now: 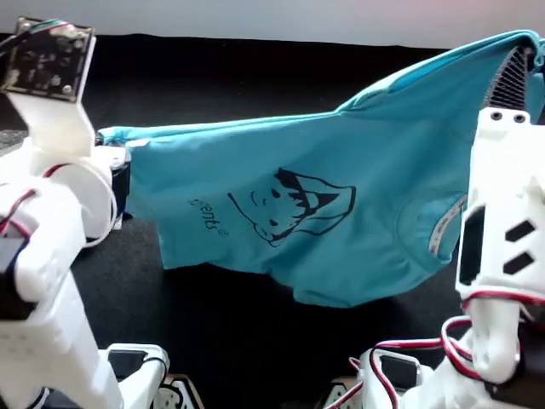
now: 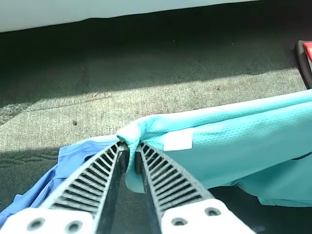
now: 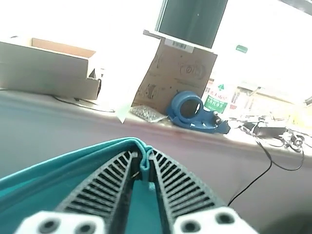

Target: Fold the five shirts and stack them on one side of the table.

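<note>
From the high view, my left gripper was pinched shut on one corner of the teal shirt, and my right gripper, held higher, was clamped on the opposite edge. The shirt hung spread in the air between them, printed side out, and its lower hem sagged well below both grippers toward the dark table. Bare table stretched beyond the shirt, on the far side from my arms. From the left wrist, the fingers were pressed together with a fold of teal fabric bunched at their tips. A white label sat on the cloth just beside them. A blue shirt lay crumpled on the table beneath and to one side of the gripper. Ahead of the tips the table ran open up to a pale wall, with a red object off to the right, well apart from the gripper. From the right wrist, the fingers were closed on a thin upright edge of the teal shirt, which fell away to the left of and below them. Far beyond the tips, on a ledge, stood an open cardboard box whose inside I could only partly see. Also there were a leaning cardboard sheet and a blue tape dispenser.
</note>
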Controlling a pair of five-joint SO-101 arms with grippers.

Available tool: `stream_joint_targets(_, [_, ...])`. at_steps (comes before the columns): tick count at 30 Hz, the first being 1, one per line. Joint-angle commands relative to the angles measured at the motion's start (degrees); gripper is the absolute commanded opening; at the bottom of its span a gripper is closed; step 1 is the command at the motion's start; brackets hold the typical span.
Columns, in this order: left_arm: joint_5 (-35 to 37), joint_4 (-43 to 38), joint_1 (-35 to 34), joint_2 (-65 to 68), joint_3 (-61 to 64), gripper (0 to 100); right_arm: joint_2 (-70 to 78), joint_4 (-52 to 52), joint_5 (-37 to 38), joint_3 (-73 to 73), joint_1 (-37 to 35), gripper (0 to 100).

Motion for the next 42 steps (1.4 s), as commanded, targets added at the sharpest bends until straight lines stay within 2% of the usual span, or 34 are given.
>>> stream_joint_targets(1, [-0.18,-0.18,-0.84,-2.59,-1.89,1,0.04,-2.95,-0.18,-3.74,0.75,0.5])
stream_joint_targets(6, [-0.18,-0.18,-0.84,-4.88,-1.89,1,0.04,-3.74,0.00,-7.34,0.75,0.5])
stream_joint_targets(11, [-0.18,-0.26,-0.84,-8.22,-1.98,1,-0.48,-3.65,3.87,-11.03,0.75,0.5])
stream_joint_targets(15, [-0.18,-0.35,-0.84,-10.86,-2.59,1,-0.48,-3.38,3.87,-13.32,0.75,0.5])
stream_joint_targets(21, [-0.26,-0.88,-0.84,-11.03,-10.95,1,-0.40,-3.30,3.69,-13.23,0.75,0.5])
stream_joint_targets(31, [-0.26,-2.81,-0.84,-11.65,-11.30,1,-1.10,-0.04,3.60,-14.55,0.57,0.5])
stream_joint_targets(42, [-0.18,-2.73,-0.84,-11.74,-11.38,1,-8.31,2.86,3.52,-15.16,0.48,0.5])
